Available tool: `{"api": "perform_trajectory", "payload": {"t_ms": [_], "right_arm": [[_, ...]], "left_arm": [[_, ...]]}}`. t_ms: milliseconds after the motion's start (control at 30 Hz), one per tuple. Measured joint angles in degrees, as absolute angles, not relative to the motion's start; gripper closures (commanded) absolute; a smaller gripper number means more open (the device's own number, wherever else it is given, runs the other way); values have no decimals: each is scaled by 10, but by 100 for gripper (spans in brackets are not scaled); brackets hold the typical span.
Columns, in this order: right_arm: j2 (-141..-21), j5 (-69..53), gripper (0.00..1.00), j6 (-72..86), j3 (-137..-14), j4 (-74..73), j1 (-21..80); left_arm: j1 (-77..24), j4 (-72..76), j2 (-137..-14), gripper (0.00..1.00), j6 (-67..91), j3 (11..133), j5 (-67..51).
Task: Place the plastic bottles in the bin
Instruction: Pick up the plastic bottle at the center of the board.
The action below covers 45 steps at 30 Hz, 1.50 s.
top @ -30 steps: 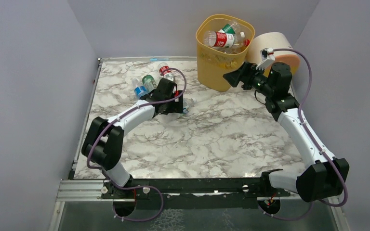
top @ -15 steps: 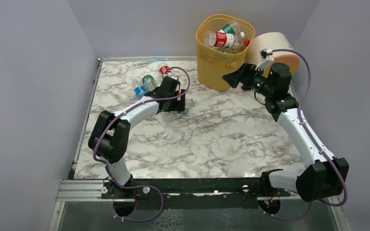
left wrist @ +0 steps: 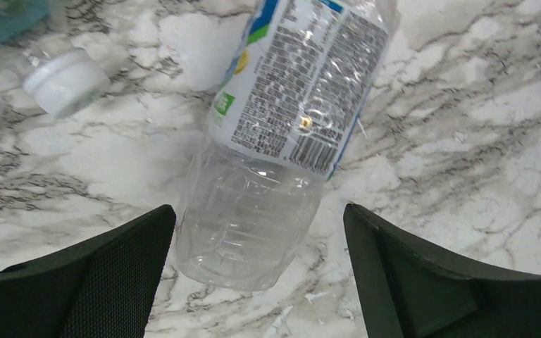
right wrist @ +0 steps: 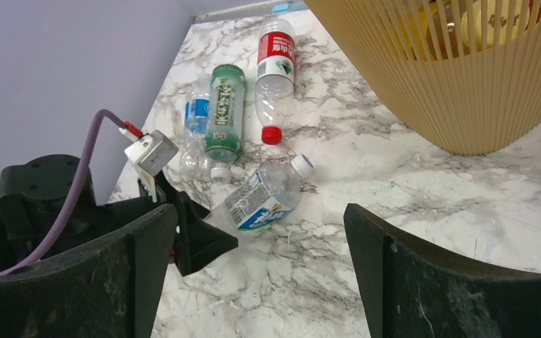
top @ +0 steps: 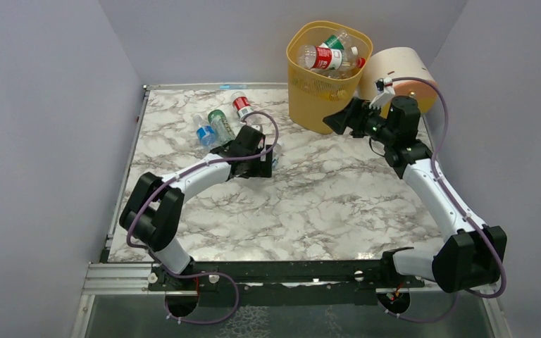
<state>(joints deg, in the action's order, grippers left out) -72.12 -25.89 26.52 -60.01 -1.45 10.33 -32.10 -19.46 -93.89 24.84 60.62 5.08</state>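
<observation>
The tall translucent yellow-orange plastic bin (top: 315, 98) stood at the far side of the white marble-patterned table (top: 338, 204), filled near its rim with several plastic bottles (top: 322, 56), one clear with a red label, one with a green label. A cream-and-peach cylinder (top: 408, 67) stood just beside the bin on its right. Left of the bin, four bottles lay on the table: a clear red-labelled, red-capped bottle (right wrist: 275, 67) nearest it, then a green bottle (right wrist: 225, 113) touching a clear blue-labelled bottle (right wrist: 196, 120), and nearer the arms a clear bottle with a white-and-blue label (left wrist: 282, 127). The left gripper (left wrist: 259, 218) was spread wide with a finger on either side of that last bottle's base, not clamped on it. The right gripper (top: 331, 121) hung just beside the bin's lower wall, jaws wide and holding nothing.
</observation>
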Motion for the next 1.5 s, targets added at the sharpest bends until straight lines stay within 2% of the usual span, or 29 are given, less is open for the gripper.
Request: {"api": "perform_trajectory", "payload": {"t_ms": [467, 1500], "right_arm": [[-723, -267, 9, 265, -547, -12, 103], [-773, -263, 9, 276, -483, 36, 106]], "left_arm": [[-407, -171, -908, 5, 290, 558, 53], [-409, -116, -948, 6, 271, 569, 33]]}}
